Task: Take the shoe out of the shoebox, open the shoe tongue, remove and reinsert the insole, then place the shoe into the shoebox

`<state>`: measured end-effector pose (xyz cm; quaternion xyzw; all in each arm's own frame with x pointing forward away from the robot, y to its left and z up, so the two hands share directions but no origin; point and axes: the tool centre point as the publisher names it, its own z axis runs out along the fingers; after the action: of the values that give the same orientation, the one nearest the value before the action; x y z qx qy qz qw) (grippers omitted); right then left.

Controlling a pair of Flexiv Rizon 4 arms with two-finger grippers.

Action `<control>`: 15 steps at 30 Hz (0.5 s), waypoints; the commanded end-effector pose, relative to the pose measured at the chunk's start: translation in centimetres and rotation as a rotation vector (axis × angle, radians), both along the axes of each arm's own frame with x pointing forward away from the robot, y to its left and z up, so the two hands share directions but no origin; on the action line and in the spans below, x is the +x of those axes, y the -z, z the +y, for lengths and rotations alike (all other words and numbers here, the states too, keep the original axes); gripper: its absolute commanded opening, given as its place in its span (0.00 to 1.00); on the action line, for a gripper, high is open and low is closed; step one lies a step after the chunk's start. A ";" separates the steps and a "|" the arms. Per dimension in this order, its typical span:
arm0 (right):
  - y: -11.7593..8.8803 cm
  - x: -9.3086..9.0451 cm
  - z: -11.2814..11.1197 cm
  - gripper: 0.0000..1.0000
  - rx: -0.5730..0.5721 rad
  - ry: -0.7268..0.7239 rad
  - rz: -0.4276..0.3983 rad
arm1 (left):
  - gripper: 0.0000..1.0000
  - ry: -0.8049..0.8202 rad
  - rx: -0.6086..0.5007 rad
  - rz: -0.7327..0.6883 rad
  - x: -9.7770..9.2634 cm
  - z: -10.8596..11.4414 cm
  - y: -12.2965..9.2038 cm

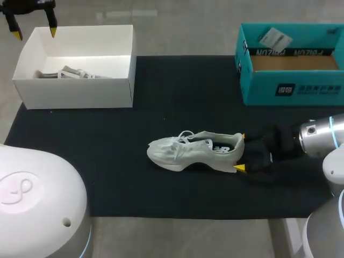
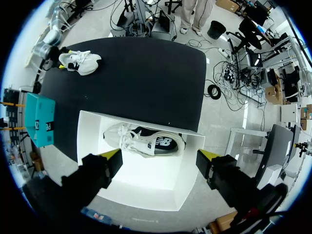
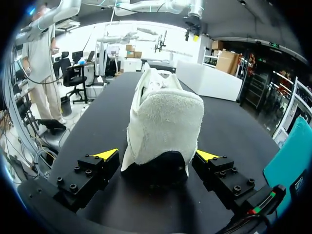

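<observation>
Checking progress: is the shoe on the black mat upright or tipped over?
Upright: the shoe rests sole-down on the mat, opening facing up.

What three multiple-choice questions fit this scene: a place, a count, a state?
1. The heel of the white mesh sneaker on the black cloth mat is: A against the teal cardboard box; B between the right arm's jaws; C over the mat's edge.
2. Sneakers in view: A one; B two; C three.
3. The sneaker on the mat is: A upright; B on its side; C upside down.
Answers: B, the jaws flank its heel; B, a second sneaker lies in the white open box; A, it rests on its sole.
</observation>
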<state>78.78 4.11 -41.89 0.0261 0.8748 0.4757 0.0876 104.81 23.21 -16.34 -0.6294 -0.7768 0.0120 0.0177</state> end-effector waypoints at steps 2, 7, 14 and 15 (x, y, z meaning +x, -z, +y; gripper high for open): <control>1.0 0.9 0.9 1.00 0.002 -0.016 0.007 | 1.00 0.001 0.001 0.001 0.0 0.0 0.0; 1.0 1.5 1.1 1.00 0.010 -0.023 -0.001 | 1.00 0.001 0.001 0.001 0.0 0.0 0.0; 1.5 2.5 1.7 1.00 0.028 -0.044 -0.010 | 1.00 0.001 0.001 0.001 0.0 0.0 0.0; 1.5 2.6 1.8 1.00 0.032 -0.050 -0.009 | 1.00 0.001 0.001 0.001 0.0 0.0 0.0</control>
<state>80.44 5.45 -42.75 0.0072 0.8678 0.4898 0.0837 104.81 23.21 -16.34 -0.6294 -0.7768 0.0120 0.0177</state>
